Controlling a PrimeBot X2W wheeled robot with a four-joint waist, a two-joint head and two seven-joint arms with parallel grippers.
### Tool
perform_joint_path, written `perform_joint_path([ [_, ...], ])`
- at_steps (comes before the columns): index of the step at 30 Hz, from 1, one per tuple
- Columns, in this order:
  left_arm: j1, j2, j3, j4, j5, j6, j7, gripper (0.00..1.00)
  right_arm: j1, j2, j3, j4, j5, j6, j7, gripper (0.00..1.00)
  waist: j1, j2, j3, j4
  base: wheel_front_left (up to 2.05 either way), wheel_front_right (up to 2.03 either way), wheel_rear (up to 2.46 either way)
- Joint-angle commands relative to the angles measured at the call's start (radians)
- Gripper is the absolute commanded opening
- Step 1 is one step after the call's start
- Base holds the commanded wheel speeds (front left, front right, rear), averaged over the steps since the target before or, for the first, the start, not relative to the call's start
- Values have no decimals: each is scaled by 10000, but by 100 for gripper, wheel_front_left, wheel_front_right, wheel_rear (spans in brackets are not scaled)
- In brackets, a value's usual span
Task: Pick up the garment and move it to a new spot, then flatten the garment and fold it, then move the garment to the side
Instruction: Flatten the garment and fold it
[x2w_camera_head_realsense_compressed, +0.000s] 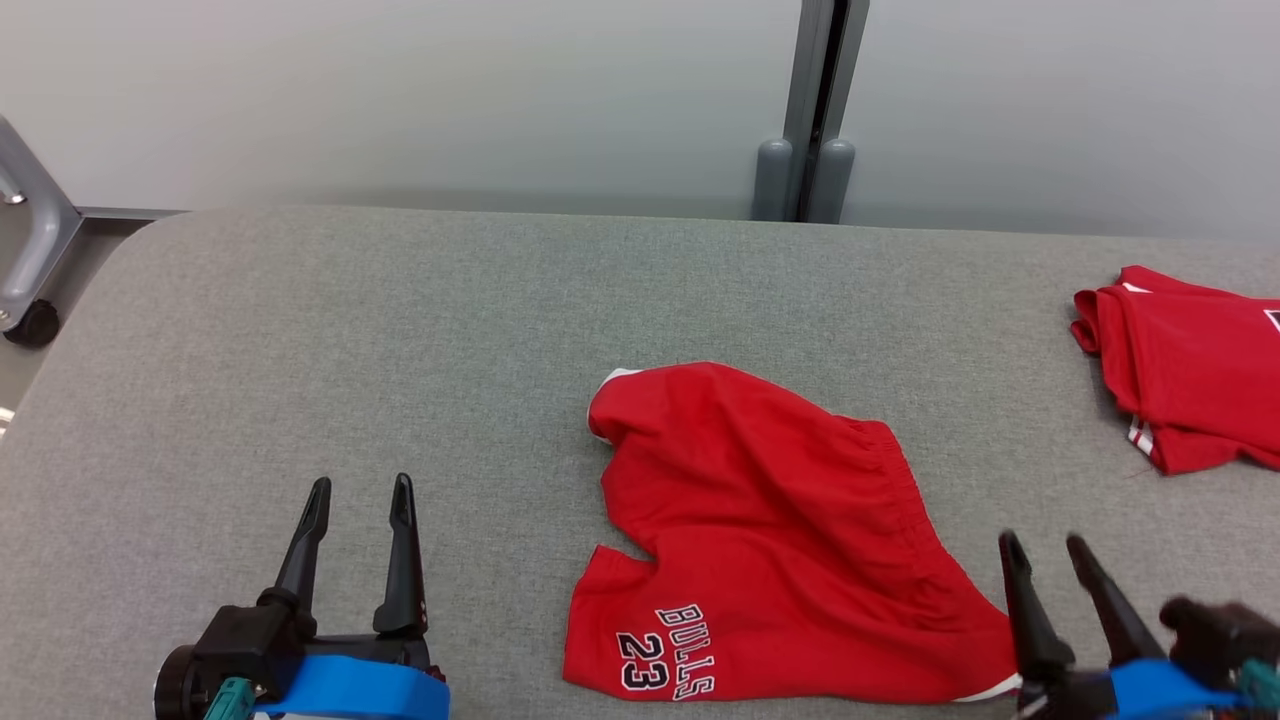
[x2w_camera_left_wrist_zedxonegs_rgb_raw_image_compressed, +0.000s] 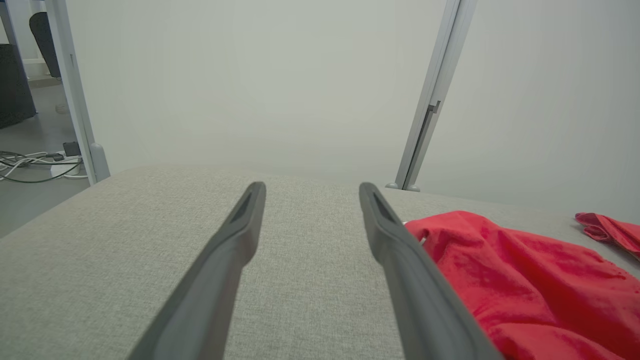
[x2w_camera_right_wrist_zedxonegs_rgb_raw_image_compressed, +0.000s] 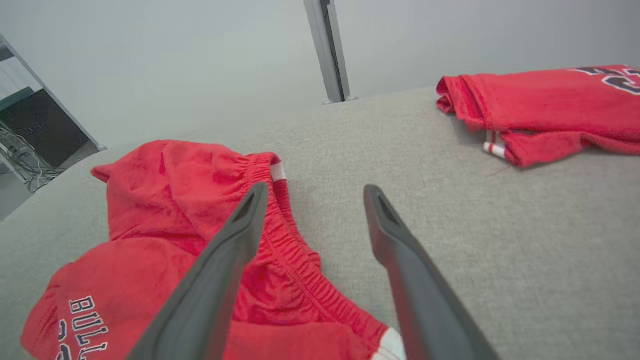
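The red fabric shorts (x2w_camera_head_realsense_compressed: 770, 540) lie rumpled by the grey cloth tabletop's (x2w_camera_head_realsense_compressed: 400, 330) front edge. Left pincer (x2w_camera_head_realsense_compressed: 361, 483) and right pincer (x2w_camera_head_realsense_compressed: 1042, 543) gape wide, empty. Flattening, folding and shifting aside look still to come.

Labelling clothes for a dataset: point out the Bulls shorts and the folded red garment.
Bulls shorts (x2w_camera_head_realsense_compressed: 780, 520), head view, middle of the fabric.
Folded red garment (x2w_camera_head_realsense_compressed: 1195, 370), head view, top layer.

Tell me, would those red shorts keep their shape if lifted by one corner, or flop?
Probably flop: the shorts lie rumpled, folded over themselves. They look thin and light, so the rest would likely dangle. Pushed, they would probably bunch on the fabric-covered table rather than slide.
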Motion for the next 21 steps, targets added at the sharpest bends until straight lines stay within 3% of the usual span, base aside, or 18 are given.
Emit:
perform_joint_path([
  [1,-67,-5,48,-5,61,-12,-44,100,-435,-120,71,-293,-176,6,216,100,0,1,34,34,0,0,0],
  [11,-285,-5,-102,22,71,-64,-45,100,-2489,-847,1216,-269,-716,6,1813,100,0,1,304,358,0,0,0],
  [21,-490,-8,-221,98,-63,-58,-44,100,-3629,-1253,1733,1884,-875,5,2471,100,0,1,595,895,0,0,0],
])
